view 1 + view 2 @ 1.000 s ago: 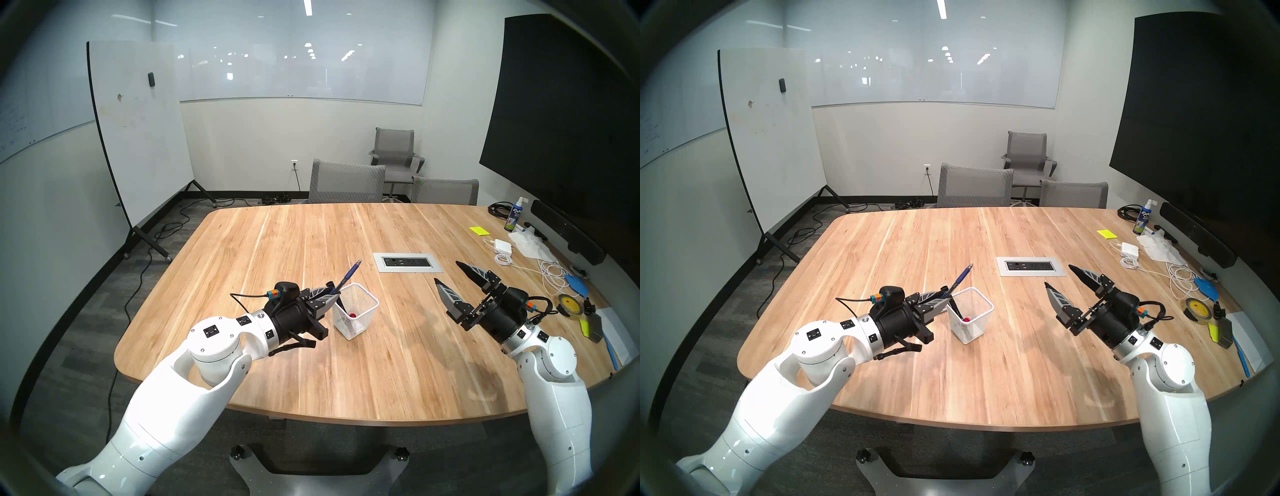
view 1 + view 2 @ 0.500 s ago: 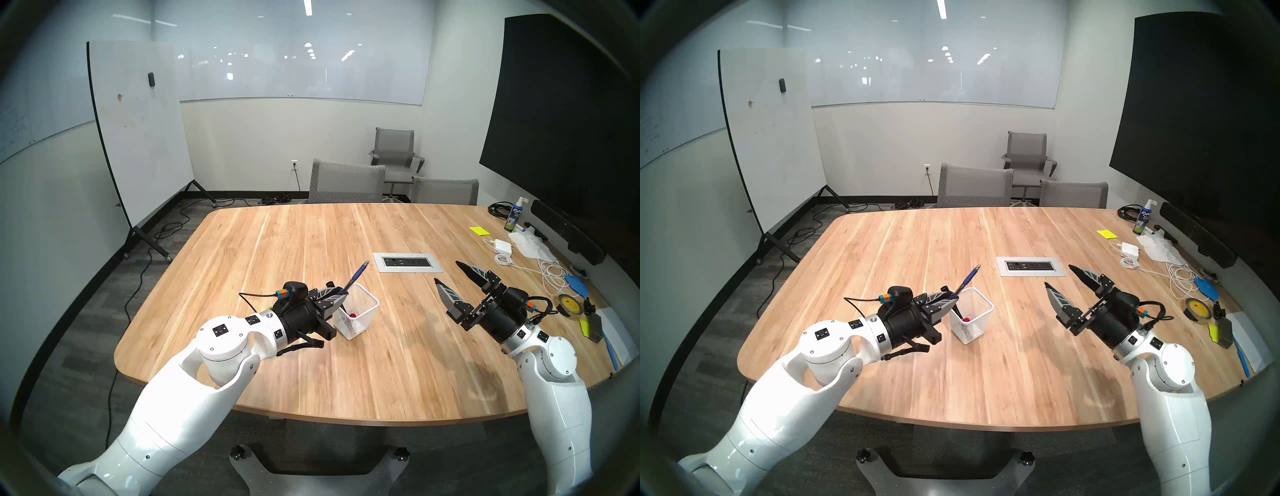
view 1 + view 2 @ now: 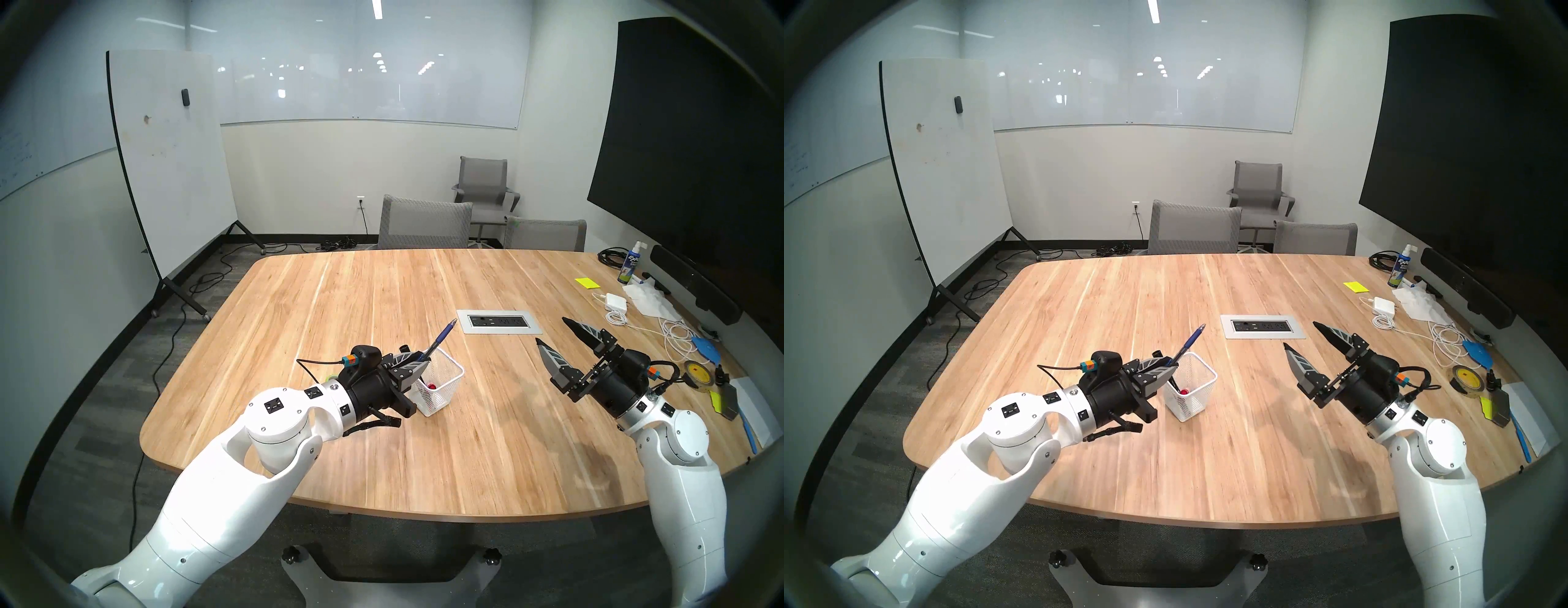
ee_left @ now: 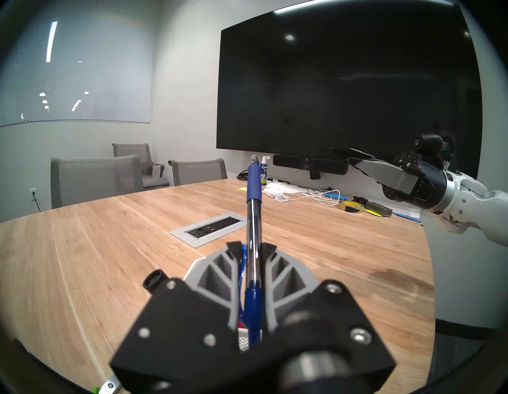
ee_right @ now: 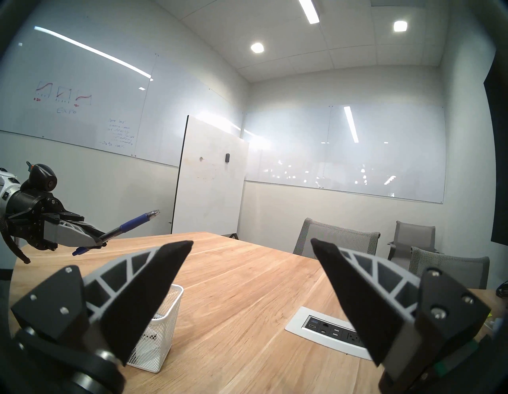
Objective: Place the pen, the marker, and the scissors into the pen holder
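My left gripper (image 3: pixel 424 365) (image 3: pixel 1172 369) (image 4: pixel 251 247) is shut on the slim blue pen (image 3: pixel 441 337) (image 3: pixel 1189 346) (image 4: pixel 253 192) (image 5: pixel 129 224). The pen tilts with its tip up and away from me. Its lower end hangs over the near-left rim of the white mesh pen holder (image 3: pixel 456 369) (image 3: pixel 1204 390) (image 5: pixel 154 344). A red marker cap (image 3: pixel 432 386) (image 3: pixel 1184 391) shows inside the holder. A lime-green bit of the scissors (image 3: pixel 330 377) peeks out behind my left wrist, the rest hidden. My right gripper (image 3: pixel 552 330) (image 3: pixel 1301 335) (image 5: pixel 251 242) is open and empty, well right of the holder.
A grey power outlet panel (image 3: pixel 498 321) is set into the wooden table beyond the holder. Cables, a charger, a tape roll (image 3: pixel 695 371) and a spray bottle (image 3: pixel 632 263) crowd the table's right side. Grey chairs (image 3: pixel 424 220) stand at the far edge.
My left gripper has carried the pen to the right, up to the holder's rim. The right arm has shifted slightly to the right, still open.
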{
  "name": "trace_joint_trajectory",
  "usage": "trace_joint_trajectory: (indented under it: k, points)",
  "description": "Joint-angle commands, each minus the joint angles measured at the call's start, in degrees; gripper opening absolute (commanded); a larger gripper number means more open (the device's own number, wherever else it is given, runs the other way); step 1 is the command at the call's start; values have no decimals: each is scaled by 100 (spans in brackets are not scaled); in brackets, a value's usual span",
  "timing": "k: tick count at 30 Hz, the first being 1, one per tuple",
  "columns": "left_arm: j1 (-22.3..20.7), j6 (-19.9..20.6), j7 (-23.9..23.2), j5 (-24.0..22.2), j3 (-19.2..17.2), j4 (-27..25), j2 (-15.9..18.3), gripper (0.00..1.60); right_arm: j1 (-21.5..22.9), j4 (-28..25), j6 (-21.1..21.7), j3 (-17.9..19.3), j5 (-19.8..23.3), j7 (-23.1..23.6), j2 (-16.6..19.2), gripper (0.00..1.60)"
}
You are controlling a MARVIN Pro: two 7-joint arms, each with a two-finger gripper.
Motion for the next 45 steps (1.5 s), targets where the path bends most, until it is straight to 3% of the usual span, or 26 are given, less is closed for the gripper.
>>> trace_joint_trajectory:
  k: [1, 27, 45]
  points:
    - [-55, -86, -54, 0, -12, -108, -9, 0, 108, -64, 130, 35, 82, 48, 106, 160]
    - [-147, -159, -171, 122, 111, -57, -167, 0, 81, -204, 774, 136, 106, 1, 130, 160]
    - [-82, -256, -213, 92, 92, -68, -122, 0, 361, 131, 591, 43, 74, 645, 414, 160]
